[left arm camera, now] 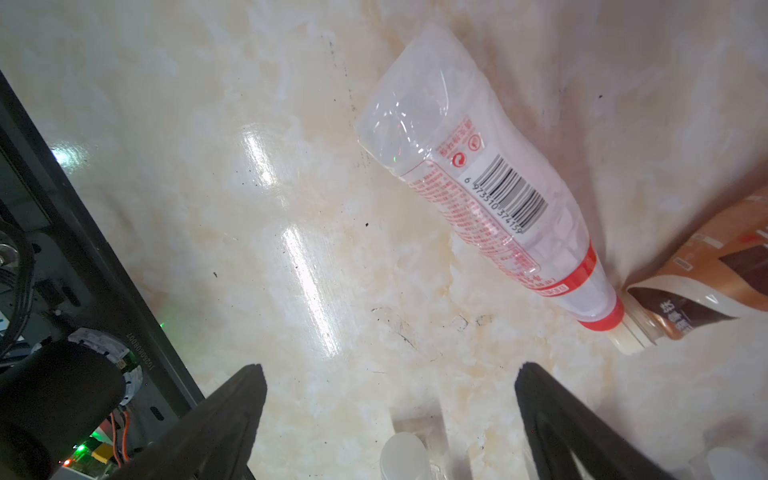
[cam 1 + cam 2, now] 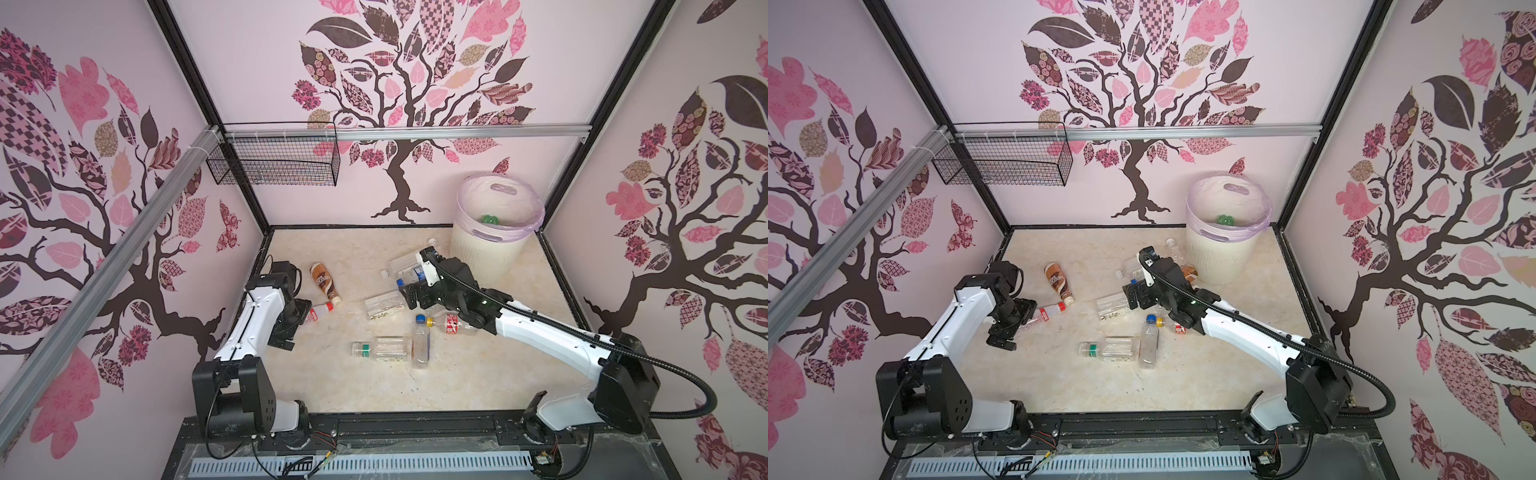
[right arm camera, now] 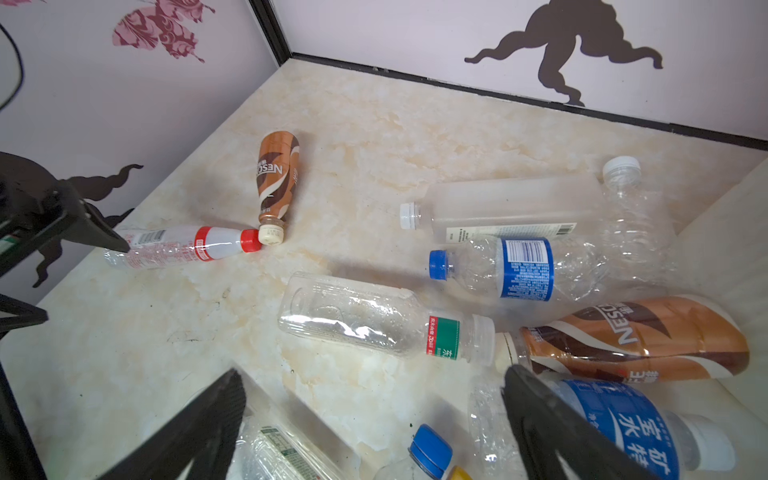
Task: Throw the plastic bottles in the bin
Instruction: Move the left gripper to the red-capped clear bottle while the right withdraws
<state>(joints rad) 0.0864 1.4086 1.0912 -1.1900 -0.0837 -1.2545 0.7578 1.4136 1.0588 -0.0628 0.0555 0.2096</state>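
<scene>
Left gripper [image 1: 390, 374], fingers [image 1: 232, 407] apart, hovers near a clear red-capped plastic bottle [image 1: 490, 187]; right gripper [image 3: 374, 378], fingers [image 3: 540, 415] apart, over scattered clear bottles [image 3: 365, 320].

Left end effector [image 1: 390, 368], right end effector [image 3: 374, 370], splayed

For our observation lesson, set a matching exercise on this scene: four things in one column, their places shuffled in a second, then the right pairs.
1 bin
2 wire basket
3 green bottle
4 red-capped bottle

A next to the left end effector
B hung on the back rail
C standing in the back right corner
D inside the bin

Pairs: 1-C, 2-B, 3-D, 4-A
</scene>
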